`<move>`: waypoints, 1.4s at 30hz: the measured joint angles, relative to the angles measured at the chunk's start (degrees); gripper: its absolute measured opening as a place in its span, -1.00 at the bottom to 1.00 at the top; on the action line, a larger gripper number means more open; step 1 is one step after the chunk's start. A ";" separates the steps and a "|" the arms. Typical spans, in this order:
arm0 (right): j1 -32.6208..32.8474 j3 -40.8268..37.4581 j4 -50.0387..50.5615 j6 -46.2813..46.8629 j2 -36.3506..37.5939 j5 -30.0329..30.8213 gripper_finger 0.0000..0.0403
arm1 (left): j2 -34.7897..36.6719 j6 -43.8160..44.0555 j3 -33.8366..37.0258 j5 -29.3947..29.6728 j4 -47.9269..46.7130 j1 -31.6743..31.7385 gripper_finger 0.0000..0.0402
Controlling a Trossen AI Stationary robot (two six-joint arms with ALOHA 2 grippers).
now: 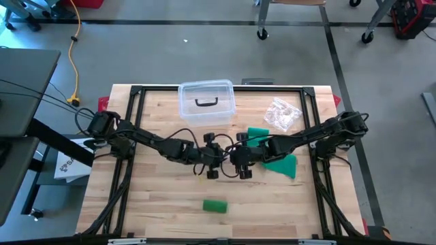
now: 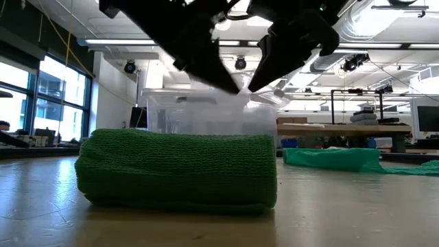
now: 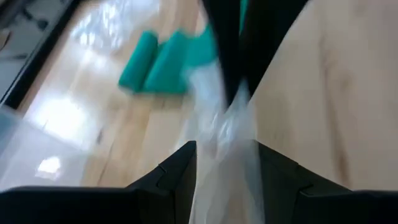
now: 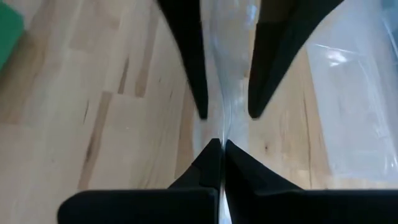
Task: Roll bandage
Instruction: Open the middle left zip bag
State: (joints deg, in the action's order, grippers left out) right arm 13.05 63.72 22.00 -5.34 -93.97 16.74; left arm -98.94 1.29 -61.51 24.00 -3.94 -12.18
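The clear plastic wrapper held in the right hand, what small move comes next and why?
Probably close the left fingers on it, so the right hand can let go. The right hand is shut on the clear wrapper, the left hand's fingers are still open around it, above the table.

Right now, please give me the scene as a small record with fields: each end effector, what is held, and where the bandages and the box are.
left end effector: at table middle, fingers around a clear plastic wrapper
right end effector: facing the left one, shut on the same wrapper
rolled green bandage: lying alone at the near side of the wooden table
loose green bandage: unrolled, under the right arm
clear box: at the far edge, lid on
crumpled plastic: right of the box
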 joint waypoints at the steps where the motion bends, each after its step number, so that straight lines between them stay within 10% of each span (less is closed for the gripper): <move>1: -0.24 0.00 0.03 -1.03 0.00 -1.12 -1.00 | 0.00 0.06 -1.00 0.53 -3.32 0.04 -0.35; 7: -2.04 0.01 0.11 -4.76 -0.02 -4.24 -1.00 | 0.09 -1.46 -7.89 6.58 -15.40 -1.71 -0.38; 26: -6.91 0.00 6.47 -5.55 -0.02 -16.34 -1.00 | -6.83 4.45 -12.07 0.60 -17.98 -3.42 -0.76; 42: -6.94 -0.02 3.21 -4.50 -0.02 -18.54 -1.00 | -7.28 1.71 -15.88 5.83 -21.64 -0.90 -0.23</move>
State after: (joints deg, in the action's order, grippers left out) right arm 6.11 63.70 25.21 -9.84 -94.00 -1.80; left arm -106.21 2.99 -77.38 29.84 -25.58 -13.08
